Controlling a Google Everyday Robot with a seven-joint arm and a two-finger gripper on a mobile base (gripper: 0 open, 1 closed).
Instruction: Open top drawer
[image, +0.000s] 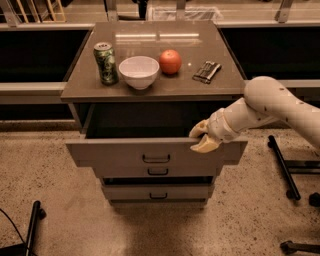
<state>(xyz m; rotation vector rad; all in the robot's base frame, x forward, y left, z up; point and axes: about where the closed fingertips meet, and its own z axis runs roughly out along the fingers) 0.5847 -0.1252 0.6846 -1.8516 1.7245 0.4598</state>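
Observation:
The top drawer (120, 152) is the widest of three grey-beige drawers, with a small dark pull handle (156, 159) at its centre. It stands pulled out, and its dark inside (145, 120) shows under the cabinet top. My gripper (201, 138) reaches in from the right on a white arm (272, 102). It sits on the top edge of the drawer's front, right of the handle. One finger (198, 129) is inside the drawer and the other is on the outer face, with the front panel between them.
On the cabinet top (150, 92) stand a green can (105, 63), a white bowl (139, 71), an orange fruit (170, 61) and a small dark object (207, 71). The middle drawer (135, 172) and bottom drawer (130, 192) are pushed in. Black stand legs lie on the floor at right (282, 167) and left (32, 225).

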